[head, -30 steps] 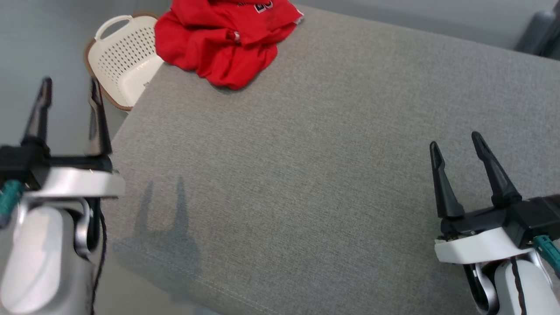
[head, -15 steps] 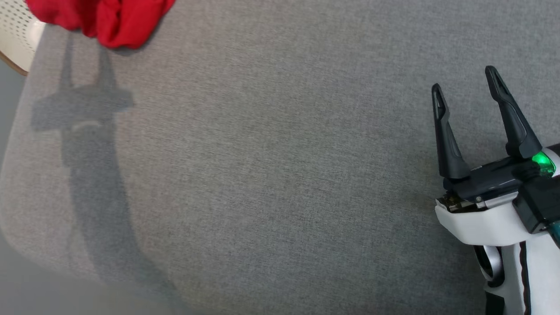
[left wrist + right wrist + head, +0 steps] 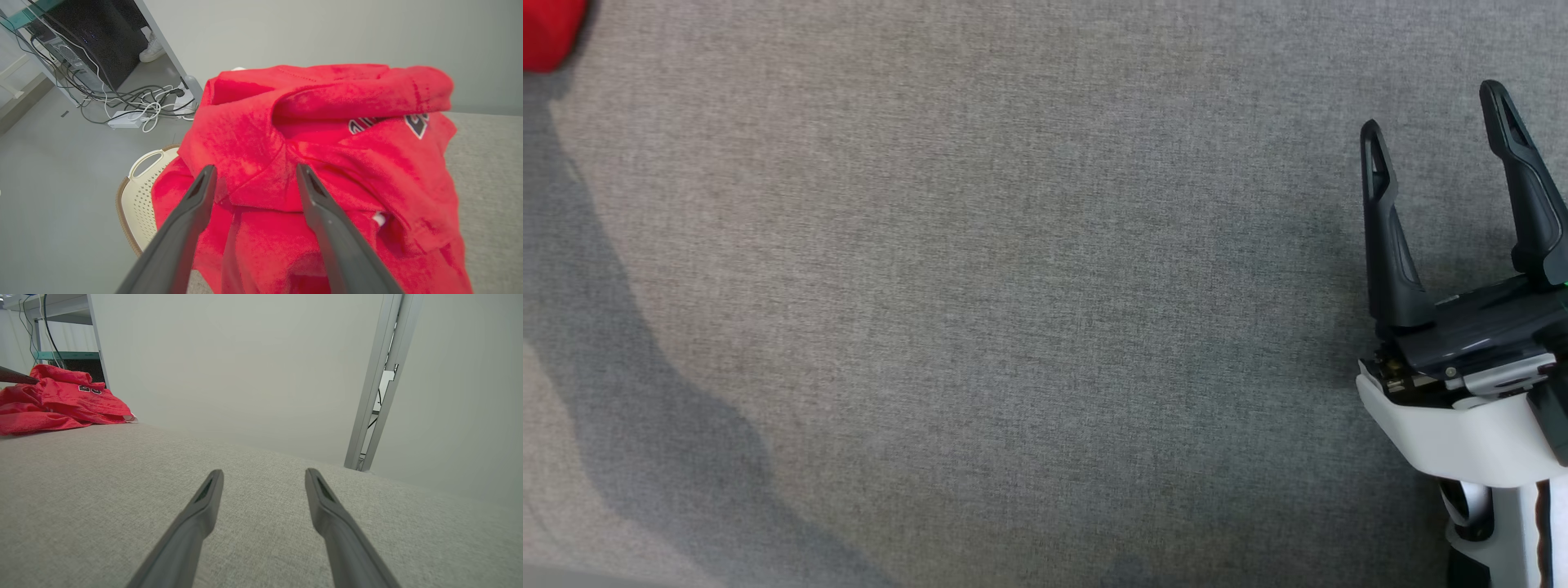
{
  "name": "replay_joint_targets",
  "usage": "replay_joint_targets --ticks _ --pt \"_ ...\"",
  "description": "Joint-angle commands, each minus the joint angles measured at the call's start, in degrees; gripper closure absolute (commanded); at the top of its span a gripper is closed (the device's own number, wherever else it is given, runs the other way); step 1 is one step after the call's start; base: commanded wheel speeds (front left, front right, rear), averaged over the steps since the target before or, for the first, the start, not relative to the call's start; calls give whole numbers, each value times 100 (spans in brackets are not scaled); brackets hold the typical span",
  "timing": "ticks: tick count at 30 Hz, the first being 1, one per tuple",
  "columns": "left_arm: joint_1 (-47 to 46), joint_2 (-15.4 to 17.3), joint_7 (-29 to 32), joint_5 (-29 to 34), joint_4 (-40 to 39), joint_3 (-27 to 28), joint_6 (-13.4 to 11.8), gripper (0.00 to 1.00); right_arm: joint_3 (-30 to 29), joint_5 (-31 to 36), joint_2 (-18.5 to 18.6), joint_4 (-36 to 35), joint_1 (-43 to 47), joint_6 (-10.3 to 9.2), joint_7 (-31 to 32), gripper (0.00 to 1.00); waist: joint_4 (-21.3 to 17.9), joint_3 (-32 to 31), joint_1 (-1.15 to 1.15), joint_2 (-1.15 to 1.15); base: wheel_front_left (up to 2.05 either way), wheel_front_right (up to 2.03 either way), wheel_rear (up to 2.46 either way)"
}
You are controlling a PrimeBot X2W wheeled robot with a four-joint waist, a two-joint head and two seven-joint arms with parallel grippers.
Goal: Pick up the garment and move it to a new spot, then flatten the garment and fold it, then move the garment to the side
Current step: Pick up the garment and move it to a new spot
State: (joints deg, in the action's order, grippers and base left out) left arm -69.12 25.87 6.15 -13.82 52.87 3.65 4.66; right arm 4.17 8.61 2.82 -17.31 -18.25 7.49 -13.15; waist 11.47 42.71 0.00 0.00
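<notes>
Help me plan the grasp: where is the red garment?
In the left wrist view, the red garment lies at the grey fabric surface's corner, beside the cream perforated basket, ahead of the open left claw.

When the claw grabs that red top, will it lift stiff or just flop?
Probably floppy: the red garment lies in soft bunched folds, so it would likely dangle from the left claw. Its fuzzy-looking cloth should grip, not slip. A push would probably just rumple it.

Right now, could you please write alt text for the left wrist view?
The open left end effector points at a crumpled red fleece garment heaped on a grey fabric surface, beside a cream perforated basket.
</notes>
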Motion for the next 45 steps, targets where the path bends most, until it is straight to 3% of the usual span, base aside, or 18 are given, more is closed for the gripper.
replay_joint_targets --ticks 1,9,10,11,13,32,39,45 --pt "-141 54 -60 -74 58 47 13 0 -23 7 27 -18 6 1 -5 0 -58 69 0 0 0 0 0" --pt "-488 17 -252 -166 549 -142 182 0 -31 -1 25 -57 -22 1 -37 0 -149 133 0 0 0 0 0" --pt "-520 39 -252 -157 608 -167 187 11 -38 -4 24 -63 -35 1 -45 0 -161 139 0 0 0 0 0" --pt "-559 65 -270 -150 651 -186 195 55 -41 -9 24 -68 -48 1 -38 0 -172 148 0 0 0 0 0" --pt "-603 105 -286 -121 759 -221 166 100 -51 -20 23 -64 -57 1 -53 0 -199 149 0 0 0 0 0" --pt "-1052 344 -424 -5 1144 -639 235 100 -135 -299 19 216 -136 1 -193 0 -252 -259 0 0 0 0 0" --pt "-1267 188 -493 167 785 -1249 279 100 -229 -585 18 466 -102 1 -216 0 -379 -819 0 0 0 0 0" --pt "-1054 -169 -318 -157 77 -2236 272 100 -412 -882 17 643 50 1 -218 0 -549 -1484 0 0 0 0 0"
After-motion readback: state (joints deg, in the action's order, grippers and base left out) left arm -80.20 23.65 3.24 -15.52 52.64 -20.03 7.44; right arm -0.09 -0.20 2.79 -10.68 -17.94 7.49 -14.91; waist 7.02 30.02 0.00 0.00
